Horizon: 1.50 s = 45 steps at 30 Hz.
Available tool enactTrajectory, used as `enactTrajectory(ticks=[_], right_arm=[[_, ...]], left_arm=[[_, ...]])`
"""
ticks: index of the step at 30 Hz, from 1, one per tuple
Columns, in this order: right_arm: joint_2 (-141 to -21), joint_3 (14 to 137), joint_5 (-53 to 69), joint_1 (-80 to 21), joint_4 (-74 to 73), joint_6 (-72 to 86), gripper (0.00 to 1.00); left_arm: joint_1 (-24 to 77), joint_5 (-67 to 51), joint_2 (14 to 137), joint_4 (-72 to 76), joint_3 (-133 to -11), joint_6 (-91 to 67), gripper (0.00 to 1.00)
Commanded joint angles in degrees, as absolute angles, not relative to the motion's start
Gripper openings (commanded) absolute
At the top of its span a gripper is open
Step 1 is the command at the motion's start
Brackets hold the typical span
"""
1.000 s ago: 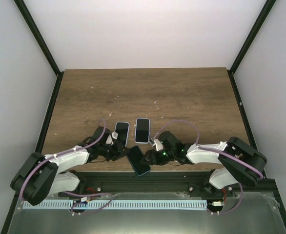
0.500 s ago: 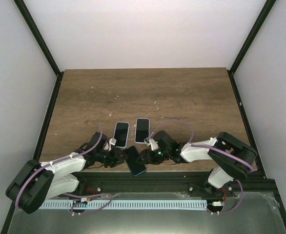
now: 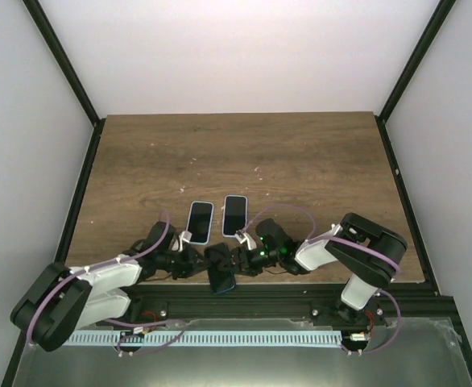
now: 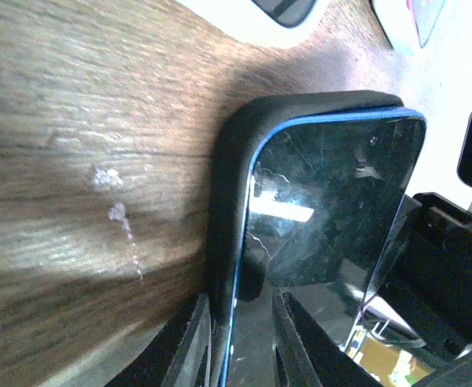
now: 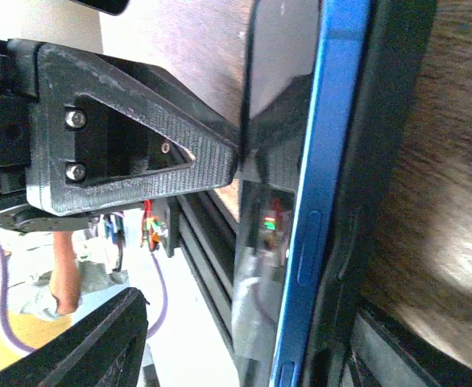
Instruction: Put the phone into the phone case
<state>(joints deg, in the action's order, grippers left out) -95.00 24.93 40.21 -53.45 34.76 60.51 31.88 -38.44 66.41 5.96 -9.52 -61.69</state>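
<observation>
Left claw (image 4: 234, 343) grips the near edge of the phone (image 4: 333, 201) in its case (image 4: 229, 161); right claw (image 5: 236, 347) straddles it, unclenched.

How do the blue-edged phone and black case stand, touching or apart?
Touching. The left wrist view shows the phone lying in the black case, its blue edge against the case wall.

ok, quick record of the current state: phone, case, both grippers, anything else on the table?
phone: blue-edged, screen up, lying in the case at the table's near edge
case: black, wraps the phone; full seating unclear
left gripper: fingers straddle the case's side wall, seem to pinch it
right gripper: open, a finger either side of phone and case
other: two spare phones flat, farther back
</observation>
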Motion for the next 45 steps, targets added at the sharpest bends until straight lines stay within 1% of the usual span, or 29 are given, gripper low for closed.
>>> enactTrajectory(ticks=[1,7,10,12,14,18,21,26,29,31,32,35,37,38,39,40,42,45], right_arm=[[-94.02,23.8,42.88,-54.03,45.25,63.99,0.63],[-93.14,23.45,42.26,-53.9,47.39,63.47,0.56],[-93.58,23.78,42.18,-53.96,47.41,63.07,0.44],[-93.6,23.64,42.35,-53.9,48.15,63.27,0.41],[-93.52,23.4,42.3,-53.87,47.7,63.08,0.4],[-93.51,23.11,42.31,-53.87,48.08,62.92,0.26],[-93.52,23.34,42.54,-53.88,47.8,62.89,0.2],[-93.94,23.83,41.95,-53.89,46.07,62.99,0.14],[-93.24,22.85,39.91,-53.83,46.67,64.25,0.06],[-93.28,23.14,39.87,-53.88,46.16,64.38,0.06],[-93.48,23.68,40.02,-53.88,45.28,64.07,0.08],[-93.82,24.72,39.99,-53.88,43.34,63.92,0.24],[-93.84,25.65,39.8,-53.88,41.19,63.21,0.38],[-93.8,26.12,39.48,-53.88,39.56,62.75,0.4],[-93.66,26.37,39.14,-53.88,38.15,62.27,0.4],[-93.5,26.44,38.73,-53.88,37.09,61.86,0.37],[-93.06,26.52,37.87,-53.83,35.4,61.07,0.23],[-92.11,26.8,36.67,-53.87,32.97,59.57,0.15]], left_arm=[[32.26,-38.28,62.59,1.45,-9.78,-59.83,0.26],[32.25,-37.39,63.51,2.43,-9.34,-59.95,0.28],[32.23,-36.72,65.84,5.15,-8.21,-60.74,0.28],[32.23,-37.1,67.32,7.16,-7.75,-61.39,0.29],[32.23,-37.11,67.59,7.27,-7.73,-61.39,0.3],[32.19,-36.39,66.58,5.93,-8.1,-61.07,0.32],[32.21,-35.85,65.29,4.25,-8.17,-60.95,0.33],[32.22,-35.29,63.75,3.13,-8.2,-60.87,0.35],[32.25,-35.3,64.16,3.58,-7.76,-61.22,0.36],[32.21,-35.94,64.69,4.62,-7.67,-61.7,0.36],[32.23,-36.1,64.83,5.02,-7.72,-61.81,0.36],[32.19,-35.95,65.23,5.18,-7.98,-61.79,0.36],[32.25,-35.86,65.75,5.18,-8.08,-61.62,0.35],[32.18,-35.97,66.01,5.25,-8.16,-61.61,0.35],[32.24,-36.09,66.34,5.41,-8.17,-61.73,0.35],[32.19,-36.38,66.66,5.76,-8.17,-61.92,0.35],[32.21,-37.11,66.91,6.69,-8.13,-62.44,0.35],[32.25,-37.43,65.74,6.58,-8.08,-63.35,0.35]])
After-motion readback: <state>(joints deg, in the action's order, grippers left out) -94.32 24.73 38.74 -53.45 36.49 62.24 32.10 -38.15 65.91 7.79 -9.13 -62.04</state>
